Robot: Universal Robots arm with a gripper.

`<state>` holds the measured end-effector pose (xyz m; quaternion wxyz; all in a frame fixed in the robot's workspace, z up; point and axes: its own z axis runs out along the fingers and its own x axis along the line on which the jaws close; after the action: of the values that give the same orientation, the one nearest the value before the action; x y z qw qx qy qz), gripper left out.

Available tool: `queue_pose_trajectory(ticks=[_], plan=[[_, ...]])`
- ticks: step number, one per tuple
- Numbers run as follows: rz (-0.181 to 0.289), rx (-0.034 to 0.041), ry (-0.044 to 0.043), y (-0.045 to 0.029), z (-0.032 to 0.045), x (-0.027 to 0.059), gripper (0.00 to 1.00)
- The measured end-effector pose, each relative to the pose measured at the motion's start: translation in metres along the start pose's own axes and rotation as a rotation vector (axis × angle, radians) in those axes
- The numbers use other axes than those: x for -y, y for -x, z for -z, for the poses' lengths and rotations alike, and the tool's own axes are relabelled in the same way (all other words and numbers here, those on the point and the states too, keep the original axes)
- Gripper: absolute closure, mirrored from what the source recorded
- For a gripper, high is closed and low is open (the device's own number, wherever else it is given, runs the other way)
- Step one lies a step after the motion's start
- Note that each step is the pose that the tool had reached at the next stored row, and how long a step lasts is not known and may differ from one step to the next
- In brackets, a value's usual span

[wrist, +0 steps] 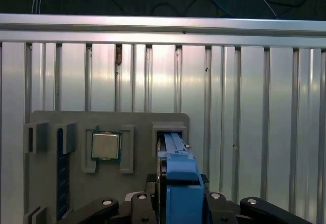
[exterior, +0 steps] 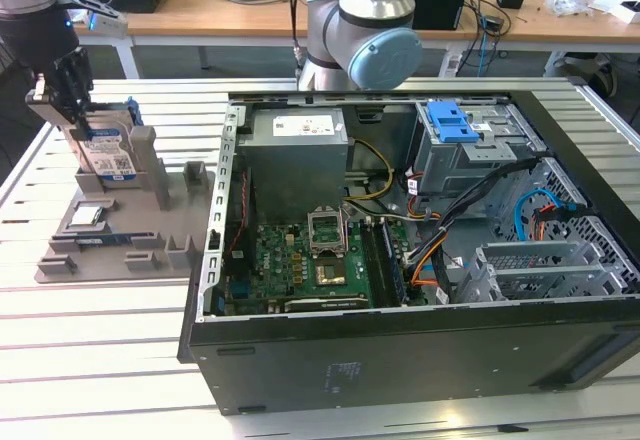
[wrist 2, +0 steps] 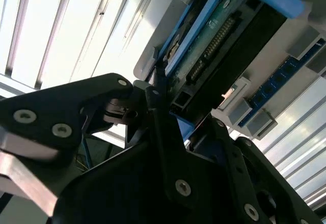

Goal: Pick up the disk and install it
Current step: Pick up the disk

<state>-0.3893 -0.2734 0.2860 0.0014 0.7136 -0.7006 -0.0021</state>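
- The black gripper (wrist: 182, 179) is at the upper end of the disk: in both wrist views its jaws sit tight against the two opposite faces, so they look pressed onto it and pinching it.
- The disk (exterior: 108, 152), a flat silver-grey metal hard drive with a white-and-blue label, clipped in a blue plastic frame, stands on edge in a slot of the grey plastic holder block (wrist: 76, 119). From these views I cannot tell whether its lower edge has cleared the slot.
- The second wrist view shows the drive's green circuit board and a dark connector strip bare on one face.
- Handling, as a judgement: the drive is rigid and dense for its size, with smooth metal that could slip. A knock would hurt it, and the blue frame may flex. The sound hold is across the flat body near one end, clear of the connector.
- Beside the slot, a small square silver chip (wrist: 105, 146) lies in its own recess of the holder.
- The holder rests on the ribbed aluminium worktop (wrist: 254, 107).
- Farther off, toward the exterior view's right, an open black computer case (exterior: 400, 350) lies on its side, green motherboard (exterior: 300, 260) exposed.
- At the case's far side a blue plastic caddy (exterior: 450, 120) sits on the grey drive cage.
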Motion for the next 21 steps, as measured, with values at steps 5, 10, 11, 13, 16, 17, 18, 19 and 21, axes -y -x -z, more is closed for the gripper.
queue_pose_trajectory(ticks=[5,10,11,13,16,17,18,19,21], plan=[[0.001,0.0000,0.0000,0.0000,0.0000,0.0000,0.63],[0.003,0.0000,0.0000,0.0000,0.0000,0.0000,0.63],[0.003,-0.0001,0.0000,0.0000,0.0000,0.0000,0.63],[0.003,0.0000,0.0000,0.0000,0.0000,0.0000,0.63],[0.003,0.0000,0.0000,0.0000,0.0000,0.0000,0.63],[0.003,0.0000,0.0000,0.0000,0.0003,0.0000,0.63],[0.003,0.0000,0.0001,0.0000,0.0011,0.0000,0.63],[0.003,0.0001,0.0000,0.0000,0.0025,0.0000,0.63],[0.003,0.0000,0.0000,0.0000,0.0061,0.0000,0.63]])
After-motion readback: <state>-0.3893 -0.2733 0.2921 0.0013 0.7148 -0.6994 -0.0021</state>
